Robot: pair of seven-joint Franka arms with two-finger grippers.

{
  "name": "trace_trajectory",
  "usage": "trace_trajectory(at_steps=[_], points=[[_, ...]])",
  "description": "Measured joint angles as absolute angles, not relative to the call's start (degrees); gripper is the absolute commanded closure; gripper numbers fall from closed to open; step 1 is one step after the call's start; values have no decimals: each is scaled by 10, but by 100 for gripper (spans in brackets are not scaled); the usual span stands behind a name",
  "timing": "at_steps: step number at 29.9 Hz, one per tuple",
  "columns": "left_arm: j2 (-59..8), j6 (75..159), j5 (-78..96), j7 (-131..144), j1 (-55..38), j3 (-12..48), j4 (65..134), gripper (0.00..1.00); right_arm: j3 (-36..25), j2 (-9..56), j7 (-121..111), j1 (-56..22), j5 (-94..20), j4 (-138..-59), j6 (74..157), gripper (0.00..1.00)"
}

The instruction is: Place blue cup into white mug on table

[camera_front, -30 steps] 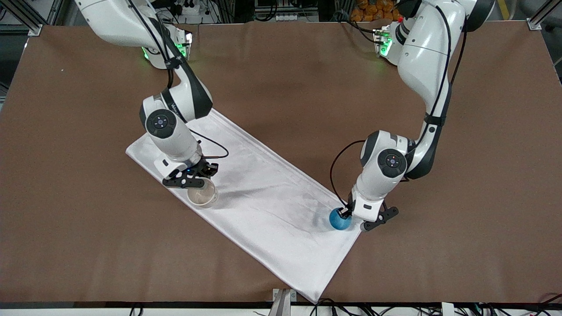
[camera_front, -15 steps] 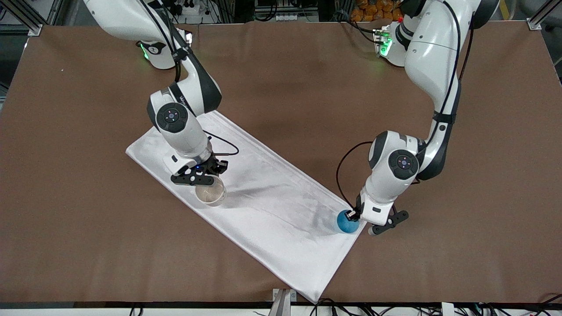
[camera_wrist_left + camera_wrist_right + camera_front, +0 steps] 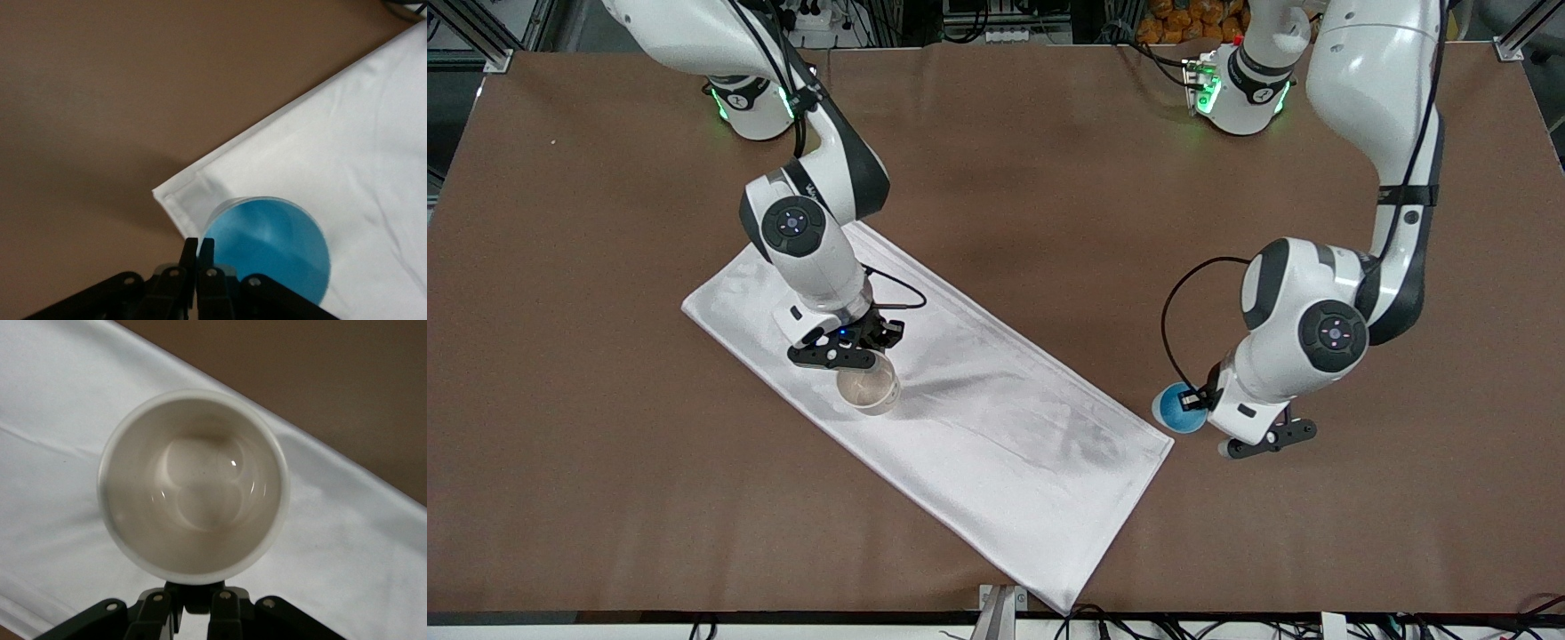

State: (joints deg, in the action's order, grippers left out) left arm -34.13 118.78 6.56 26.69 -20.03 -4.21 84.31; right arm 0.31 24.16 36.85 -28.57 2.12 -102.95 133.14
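The left gripper (image 3: 1193,402) is closed on the blue cup (image 3: 1172,410), fingers (image 3: 198,263) pinching the rim wall w/ almost no gap between them, per the left wrist view. The cup is carried in the air, mouth up, lighter blue interior visible. In the front view the cup shows over bare table (image 3: 996,160), just beside the corner of the white cloth (image 3: 996,427) at the left arm's end; in the left wrist view the cup (image 3: 270,247) overlaps that cloth corner (image 3: 320,147). Exact height above the surface cannot be told. The right gripper (image 3: 852,356) is closed on the white mug (image 3: 867,388), fingers clamped on the handle side, approx. at the rim. The right wrist view shows the mug (image 3: 193,487) from directly above: mouth up, cream interior, nothing inside, w/ the gripper (image 3: 193,603) at its rim. The mug is lifted off the cloth; it shows over the cloth (image 3: 60,427), toward the right arm's end. The cloth lies flat and diagonal across the table middle, one corner nearly at the table edge nearest the front camera. Cup and mug are well apart, w/ most of the cloth's length between them. Cup is not in mug.
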Motion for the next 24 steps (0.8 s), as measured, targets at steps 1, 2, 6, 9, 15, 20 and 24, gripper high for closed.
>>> trace_trajectory(at_steps=[1,2,6,9,15,20,24], points=[[-332,1177,66,254,-196,-42,848,100,3,242,372,-288,21,-1029,1331,100],[-326,1169,66,245,-193,-42,852,100,3,242,376,-290,21,-1028,1331,100],[-301,1140,66,221,-180,-42,865,100,4,242,397,-301,21,-1024,1331,100],[-290,1132,62,214,-178,-42,872,100,4,242,410,-309,21,-1021,1331,100],[-277,1128,51,211,-180,-42,887,100,4,242,440,-330,21,-1016,1331,100],[-267,1128,51,201,-180,-41,901,100,4,244,477,-356,21,-1014,1331,100],[-257,1127,51,190,-178,-42,913,100,5,252,522,-385,21,-1002,1331,100]])
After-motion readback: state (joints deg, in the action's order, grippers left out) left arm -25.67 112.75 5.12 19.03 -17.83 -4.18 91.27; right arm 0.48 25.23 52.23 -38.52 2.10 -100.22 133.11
